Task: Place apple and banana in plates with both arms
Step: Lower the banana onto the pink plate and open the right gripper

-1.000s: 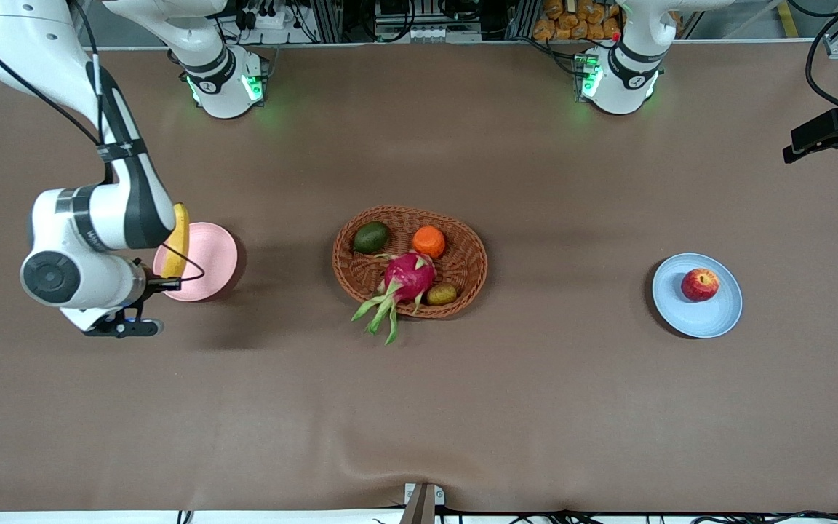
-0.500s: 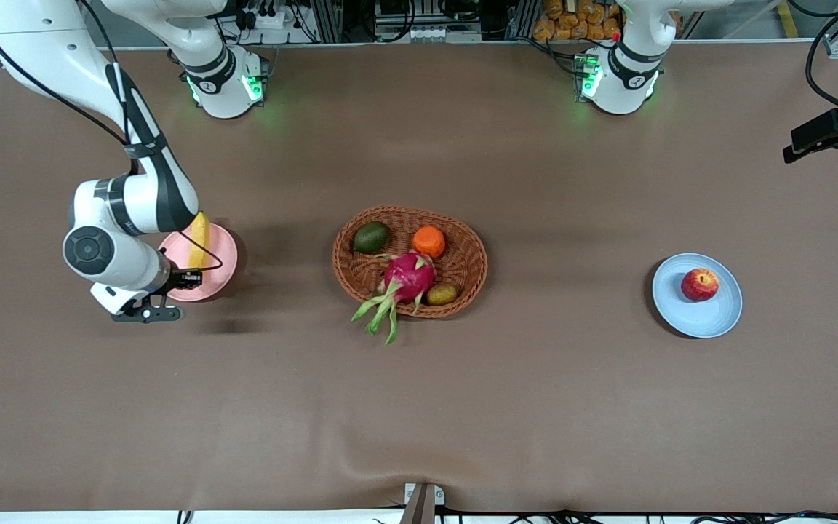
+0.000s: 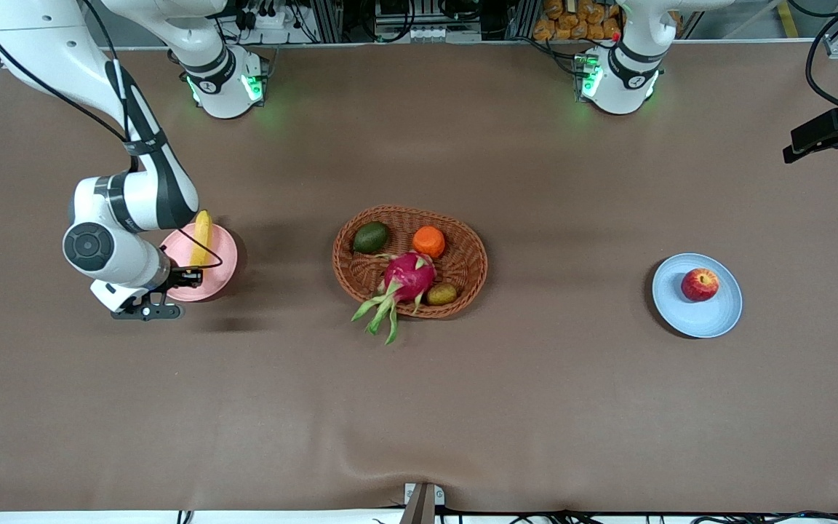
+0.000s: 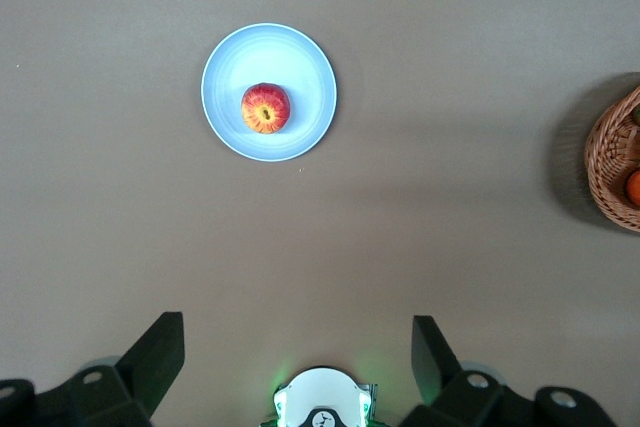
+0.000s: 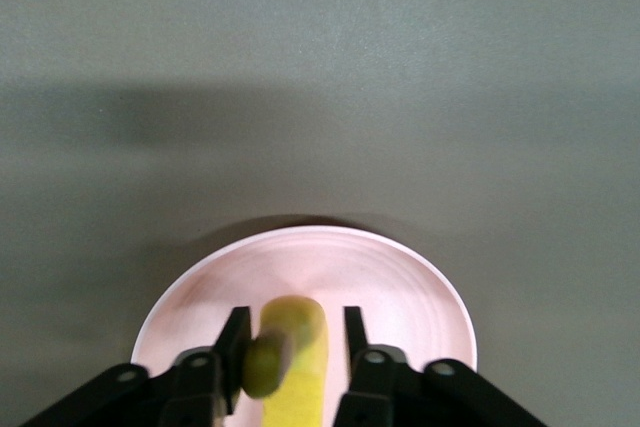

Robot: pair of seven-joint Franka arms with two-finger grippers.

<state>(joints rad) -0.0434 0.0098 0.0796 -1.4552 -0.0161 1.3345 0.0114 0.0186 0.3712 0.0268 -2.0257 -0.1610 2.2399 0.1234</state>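
Observation:
The yellow banana (image 3: pixel 202 234) lies over the pale pink plate (image 3: pixel 221 256) at the right arm's end of the table. My right gripper (image 3: pixel 188 276) is low over that plate. In the right wrist view the banana (image 5: pixel 295 357) sits between the fingers (image 5: pixel 236 337) of this gripper (image 5: pixel 292 335), with a gap on one side, over the pink plate (image 5: pixel 390 277). The red apple (image 3: pixel 700 284) rests in the light blue plate (image 3: pixel 710 316), also in the left wrist view (image 4: pixel 265 108). My left gripper (image 3: pixel 823 145) is open and empty, high up beside the table (image 4: pixel 295 347).
An oval wicker basket (image 3: pixel 471 255) stands mid-table with an avocado (image 3: pixel 371 237), an orange fruit (image 3: pixel 428 241), a magenta dragon fruit (image 3: pixel 409 276) and a small brown fruit (image 3: pixel 441 294). The basket's edge shows in the left wrist view (image 4: pixel 610 162).
My right arm moved toward the basket with the banana, bringing it more squarely over the pink plate, then came lower, and its gripper is now opening. The left arm, apple and blue plate have not moved.

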